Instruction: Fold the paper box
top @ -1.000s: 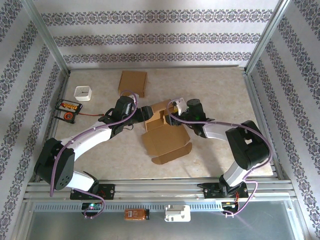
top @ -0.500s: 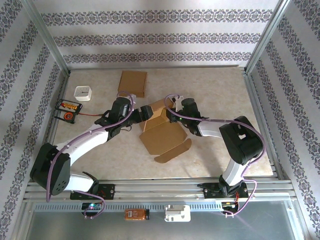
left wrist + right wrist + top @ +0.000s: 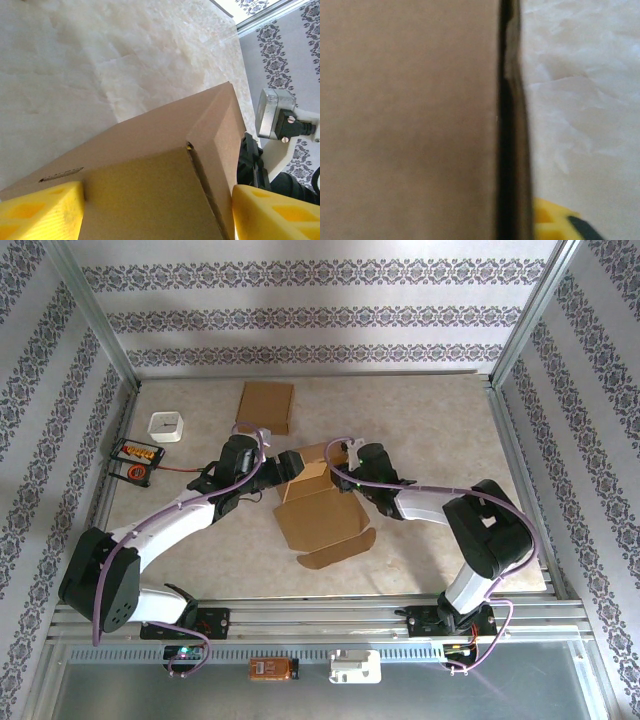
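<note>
1. The pale, marbled table takes up the middle of the top view, with patterned walls around it.
2. The left arm reaches in from the lower left and the right arm from the lower right. Both meet at the centre of the frame.
3. The paper box sits at the centre of the table, partly folded. Its far walls are raised and a flap lies flat towards the bottom of the frame.
4. A closed brown cardboard box lies at upper centre, apart from the partly folded one.
5. The left gripper is spread wide with a corner of the box between its yellow fingers. Whether they press on the card cannot be told.
6. The right gripper is at the box's upper right edge. In the right wrist view one yellow fingertip shows beside a cardboard panel. It is slightly open; any hold cannot be told.
7. A black tray with orange contents lies at the left edge.
8. A small white cube lies just above the tray.
</note>
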`<control>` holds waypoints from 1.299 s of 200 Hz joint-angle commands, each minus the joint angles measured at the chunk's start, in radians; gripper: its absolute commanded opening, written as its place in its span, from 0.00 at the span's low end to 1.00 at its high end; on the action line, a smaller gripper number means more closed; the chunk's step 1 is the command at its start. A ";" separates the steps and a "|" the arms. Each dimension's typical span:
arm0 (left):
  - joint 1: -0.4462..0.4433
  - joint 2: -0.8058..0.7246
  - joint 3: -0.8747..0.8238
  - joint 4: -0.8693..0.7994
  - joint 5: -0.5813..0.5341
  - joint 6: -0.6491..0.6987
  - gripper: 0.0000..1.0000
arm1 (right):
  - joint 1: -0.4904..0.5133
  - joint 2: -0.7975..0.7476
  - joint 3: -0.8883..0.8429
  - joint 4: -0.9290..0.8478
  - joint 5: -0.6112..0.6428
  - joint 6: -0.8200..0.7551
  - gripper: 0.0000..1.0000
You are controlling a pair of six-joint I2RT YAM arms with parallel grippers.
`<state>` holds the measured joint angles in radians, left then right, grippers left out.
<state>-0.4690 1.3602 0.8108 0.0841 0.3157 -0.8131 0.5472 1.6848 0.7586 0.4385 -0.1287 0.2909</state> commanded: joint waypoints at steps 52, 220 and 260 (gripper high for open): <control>0.012 0.040 -0.013 0.031 0.048 -0.034 0.75 | 0.043 0.184 0.042 0.242 0.034 -0.006 0.30; 0.013 -0.607 -0.184 -0.064 -0.419 0.284 0.93 | 0.084 -0.347 0.429 -0.848 -0.089 -0.761 0.07; 0.013 -0.664 -0.199 -0.045 -0.361 0.410 0.94 | 0.226 -0.352 0.602 -1.181 0.140 -1.187 0.12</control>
<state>-0.4568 0.7364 0.6243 0.0509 -0.0628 -0.5377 0.6876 1.3224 1.2839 -0.3977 -0.1608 -0.5308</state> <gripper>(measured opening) 0.940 0.118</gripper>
